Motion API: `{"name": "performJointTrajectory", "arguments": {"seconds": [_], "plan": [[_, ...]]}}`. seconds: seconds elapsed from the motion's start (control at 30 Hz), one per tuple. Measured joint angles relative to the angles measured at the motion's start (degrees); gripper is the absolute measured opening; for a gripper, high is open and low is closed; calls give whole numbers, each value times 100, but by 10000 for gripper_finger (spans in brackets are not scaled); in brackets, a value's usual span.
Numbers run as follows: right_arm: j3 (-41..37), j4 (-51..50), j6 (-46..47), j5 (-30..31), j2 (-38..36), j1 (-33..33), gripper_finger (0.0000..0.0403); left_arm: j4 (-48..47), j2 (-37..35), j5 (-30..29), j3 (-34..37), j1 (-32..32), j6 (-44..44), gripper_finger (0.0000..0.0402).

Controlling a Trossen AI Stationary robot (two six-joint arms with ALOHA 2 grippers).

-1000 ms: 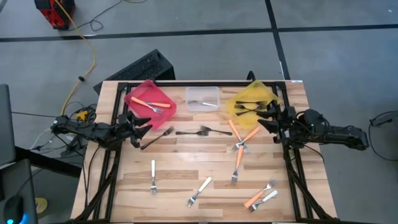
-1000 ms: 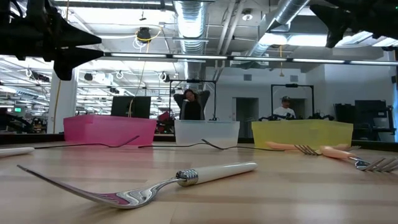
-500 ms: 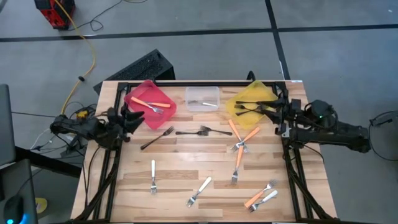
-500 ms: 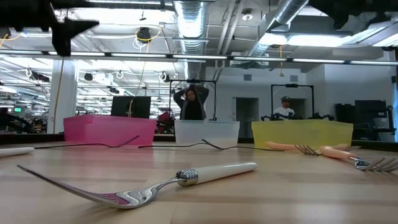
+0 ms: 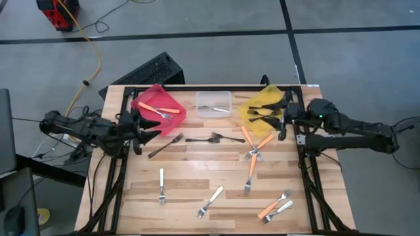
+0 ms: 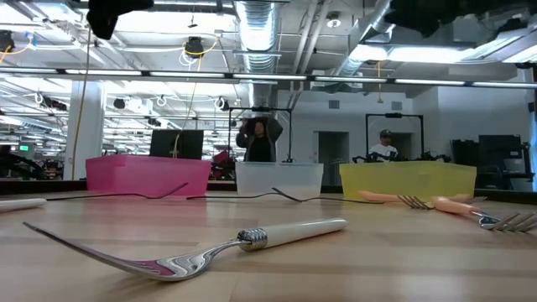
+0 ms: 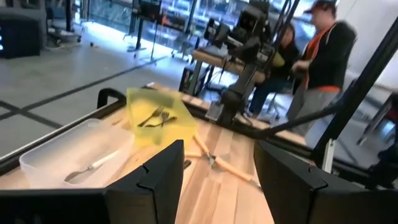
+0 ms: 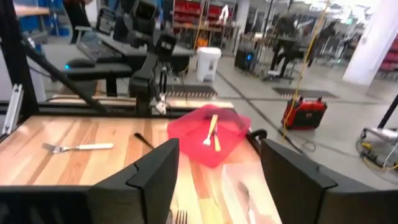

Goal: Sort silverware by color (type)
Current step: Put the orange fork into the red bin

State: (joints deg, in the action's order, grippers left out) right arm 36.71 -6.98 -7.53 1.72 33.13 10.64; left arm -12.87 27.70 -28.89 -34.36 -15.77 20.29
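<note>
Forks, near edge: white-handled fork (image 6: 277,235) lies closest in the low view; more white and orange ones (image 5: 274,210) rest on the tabletop (image 5: 190,177).
Forks, middle: orange-handled forks (image 5: 252,147) cross beside two black forks (image 5: 209,139).
Bins, far edge: red bin (image 5: 157,105) holds two orange forks; clear bin (image 5: 214,103) a white one; yellow bin (image 5: 262,105) black ones.
Left end effector (image 5: 146,128): fingers apart, empty, just beside the red bin.
Right end effector (image 5: 281,118): fingers apart, empty, at the yellow bin.

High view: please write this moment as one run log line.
left gripper: open, empty, beside red bin | right gripper: open, empty, at yellow bin | forks on table: many unsorted
</note>
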Motion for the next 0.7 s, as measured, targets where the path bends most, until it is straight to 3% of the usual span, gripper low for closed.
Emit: {"name": "performJointTrajectory", "arguments": {"seconds": [0.4,0.7], "plan": [[370,-544,-121,-4,1028,-618,256,-943,986,-13,-877,-2,547,180],[371,-1782,963,-29,1423,-1596,256,-1167,1245,124,-858,-2,680,180]]}}
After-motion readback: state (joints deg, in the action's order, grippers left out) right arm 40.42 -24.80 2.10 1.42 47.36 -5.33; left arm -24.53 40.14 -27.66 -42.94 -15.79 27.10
